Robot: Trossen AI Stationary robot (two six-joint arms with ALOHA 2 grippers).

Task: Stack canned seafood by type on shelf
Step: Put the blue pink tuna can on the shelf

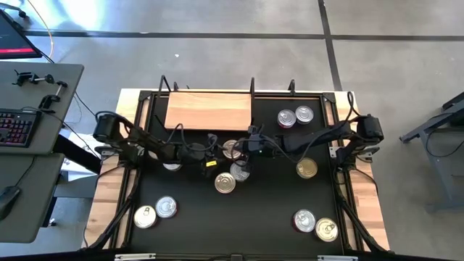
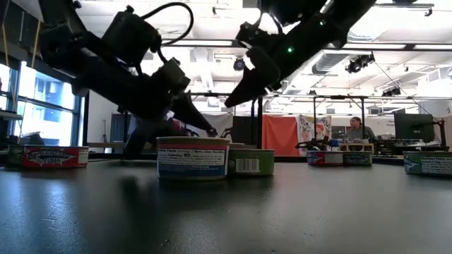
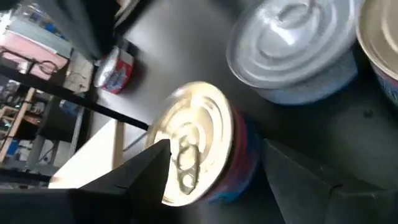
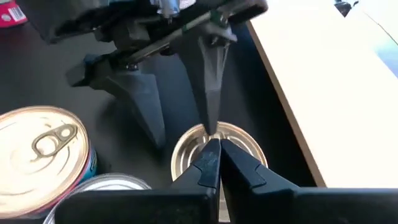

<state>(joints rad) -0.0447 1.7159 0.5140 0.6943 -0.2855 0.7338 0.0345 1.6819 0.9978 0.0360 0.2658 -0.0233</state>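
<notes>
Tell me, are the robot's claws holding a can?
No. The left gripper is open around a gold-lidded can; the right gripper is shut, empty.

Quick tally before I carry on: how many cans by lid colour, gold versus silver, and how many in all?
Gold-lid cans: 6
Silver-lid cans: 6, counting the half-hidden can
Total: 12, none on the shelf
</notes>
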